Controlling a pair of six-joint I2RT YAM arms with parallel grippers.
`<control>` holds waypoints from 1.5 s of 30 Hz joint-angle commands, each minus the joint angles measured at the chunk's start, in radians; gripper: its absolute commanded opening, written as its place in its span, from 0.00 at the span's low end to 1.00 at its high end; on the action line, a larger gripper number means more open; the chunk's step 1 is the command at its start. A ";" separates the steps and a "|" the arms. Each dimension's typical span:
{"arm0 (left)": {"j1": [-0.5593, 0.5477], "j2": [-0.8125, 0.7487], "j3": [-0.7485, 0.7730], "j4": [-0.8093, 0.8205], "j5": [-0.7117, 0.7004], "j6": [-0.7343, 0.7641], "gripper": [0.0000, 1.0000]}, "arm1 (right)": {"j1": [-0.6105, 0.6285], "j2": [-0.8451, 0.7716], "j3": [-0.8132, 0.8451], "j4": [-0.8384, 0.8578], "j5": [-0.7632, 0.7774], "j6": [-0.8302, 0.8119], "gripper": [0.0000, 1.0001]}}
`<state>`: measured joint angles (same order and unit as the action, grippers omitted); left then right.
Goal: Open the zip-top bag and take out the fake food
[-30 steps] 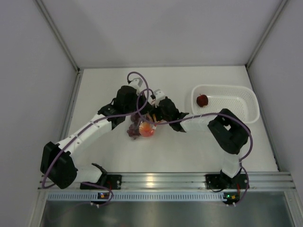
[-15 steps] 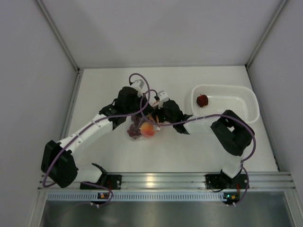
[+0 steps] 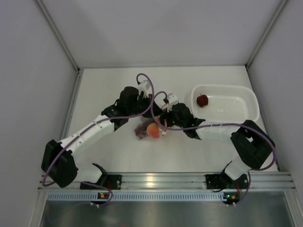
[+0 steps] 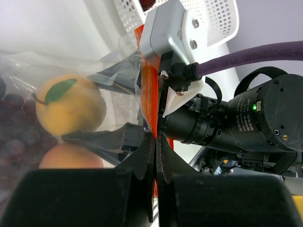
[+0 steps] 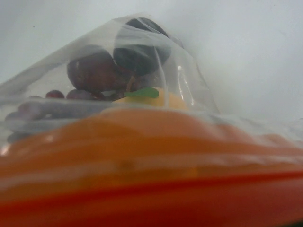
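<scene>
Since left gripper (image 4: 155,138) clamps zip-top bag (image 4: 61,64) by its zip strip (image 4: 147,94), right gripper (image 3: 164,125) (closure unreadable) should peel opposite lip away.

The bag (image 5: 189,90) is clear, glossy, crinkled plastic with a smooth orange strip (image 4: 147,90). The fruit (image 4: 71,101) looks matt. The basket (image 3: 232,105) is white perforated plastic, the table (image 3: 113,85) matt white.

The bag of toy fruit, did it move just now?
Yes. The zip-top bag has slid a little to the right, closer to the white basket, which stayed put.
</scene>
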<state>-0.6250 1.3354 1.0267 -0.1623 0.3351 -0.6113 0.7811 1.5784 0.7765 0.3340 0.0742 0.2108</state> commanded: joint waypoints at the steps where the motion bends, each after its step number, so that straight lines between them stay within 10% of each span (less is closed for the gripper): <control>1: 0.044 0.050 -0.020 0.000 -0.133 0.035 0.00 | 0.009 -0.146 0.021 0.134 -0.154 0.033 0.38; 23: 0.042 0.001 -0.091 0.018 -0.461 -0.076 0.00 | 0.069 -0.230 -0.088 0.022 0.065 0.145 0.29; 37: 0.002 0.005 -0.114 0.127 -0.234 -0.062 0.00 | 0.083 -0.256 0.065 -0.009 0.022 0.022 0.29; 45: -0.019 -0.062 -0.109 0.129 -0.212 0.042 0.00 | 0.090 -0.141 0.292 -0.330 0.082 -0.096 0.29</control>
<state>-0.6174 1.3262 0.9234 -0.0666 0.0479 -0.6285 0.8497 1.4063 0.9291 0.0231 0.1139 0.1738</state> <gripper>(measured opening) 0.021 0.753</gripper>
